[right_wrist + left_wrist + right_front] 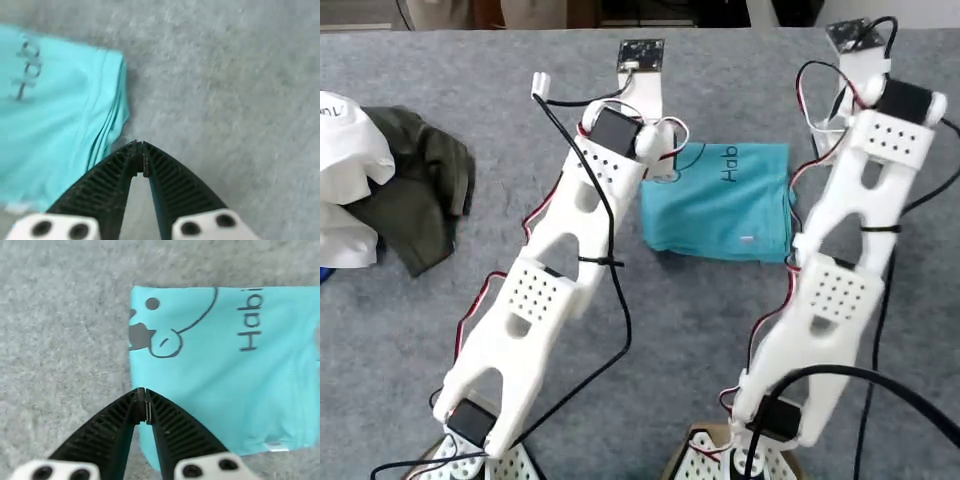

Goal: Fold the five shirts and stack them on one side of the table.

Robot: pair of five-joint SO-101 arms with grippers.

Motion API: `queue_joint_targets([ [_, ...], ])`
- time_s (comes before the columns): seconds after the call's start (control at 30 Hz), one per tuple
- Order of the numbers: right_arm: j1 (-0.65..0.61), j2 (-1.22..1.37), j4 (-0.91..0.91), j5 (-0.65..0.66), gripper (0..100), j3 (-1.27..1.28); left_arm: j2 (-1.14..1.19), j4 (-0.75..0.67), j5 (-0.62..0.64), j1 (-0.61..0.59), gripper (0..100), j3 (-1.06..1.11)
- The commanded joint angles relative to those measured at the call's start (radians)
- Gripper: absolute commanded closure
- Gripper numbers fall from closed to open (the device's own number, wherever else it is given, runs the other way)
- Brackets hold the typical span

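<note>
A folded teal shirt [725, 200] bearing a dark line drawing and lettering lies between the clenched, empty left gripper [141, 405] and right gripper [140, 159].

Your turquoise shirt [725, 205] carries a dark line drawing [165, 337] and dark lettering [250, 320], with a small white tag [275, 446] at one hem, all set against the mottled grey table [470, 110]. Off to one side you have an olive-green shirt [420, 190] and a white shirt [350, 150] with dark print on it. Your left arm [550, 290] and right arm [840, 270] are both white with dotted panels, strung with red, black and white wires [623, 310]. The left gripper [141, 395] and right gripper [140, 147] have black ribbed fingers on white mounts.
</note>
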Motion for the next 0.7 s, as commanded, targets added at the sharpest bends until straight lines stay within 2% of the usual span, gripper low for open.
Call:
queue_joint_targets([
  [0.0,-0.044,-0.237,0.006,-0.014,99.7,0.369,-0.114,0.018,-0.031,0.043,98,0.063],
  [0.17,-0.076,-0.418,-0.146,-0.02,99.7,0.754,-0.286,0.014,-0.031,0.14,98,0.476],
  [0.27,-0.076,-0.489,-0.255,-0.011,99.7,0.905,-0.374,-0.017,-0.031,0.169,98,0.647],
  [0.47,-0.053,-0.483,-0.411,0.014,99.7,1.095,-0.367,-0.255,-0.031,0.132,98,0.91],
  [0.57,-0.007,-0.432,-0.508,0.02,99.7,1.153,-0.34,-0.388,-0.031,0.109,98,1.017],
  [0.67,0.053,-0.381,-0.534,0.043,99.7,1.153,-0.317,-0.463,-0.032,0.081,98,1.071],
])
